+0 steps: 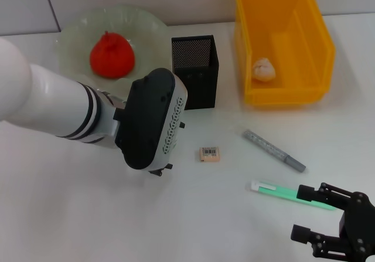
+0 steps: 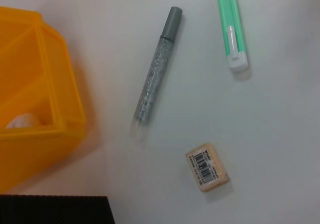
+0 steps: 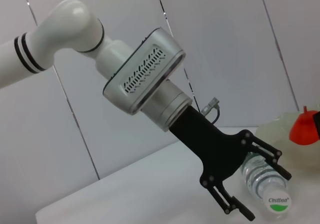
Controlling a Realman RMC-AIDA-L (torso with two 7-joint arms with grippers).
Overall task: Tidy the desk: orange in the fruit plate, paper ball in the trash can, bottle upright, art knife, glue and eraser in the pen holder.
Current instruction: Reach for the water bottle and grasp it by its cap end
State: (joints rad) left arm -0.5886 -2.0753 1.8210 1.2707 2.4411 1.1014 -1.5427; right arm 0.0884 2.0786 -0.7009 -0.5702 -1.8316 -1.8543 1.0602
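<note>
The left claw (image 3: 250, 184) hangs over the near-left part of the white surface (image 1: 88, 215) with its black fingers spread wide around nothing, short of the eraser, while a clear plastic bottle (image 3: 262, 184) lies on its side, its ribbed body still to be tipped upright; in the head view the arm's white casing hides the bottle, so only the right wrist view shows it. The right claw (image 1: 328, 215) sits at the near right corner, fingers wide and holding nothing, just beside the green art knife (image 1: 293, 193), a slim flat plastic stick with a white clip end. Beyond it lies the glue (image 1: 273, 150), a grey glittery tube with a darker cap, and toward the middle the eraser (image 1: 210, 153), a small tan block with a barcode label. All three lie apart on the bare surface, not yet in the pen holder (image 1: 195, 71), a square black mesh cup standing toward the far edge. The orange (image 1: 112, 55) already rests in the fruit plate (image 1: 76, 30), a frosted wavy glass dish at the far left corner. The crumpled paper ball (image 1: 264, 69) lies inside the trash can (image 1: 293, 92), a glossy yellow plastic bin at the far right corner.
</note>
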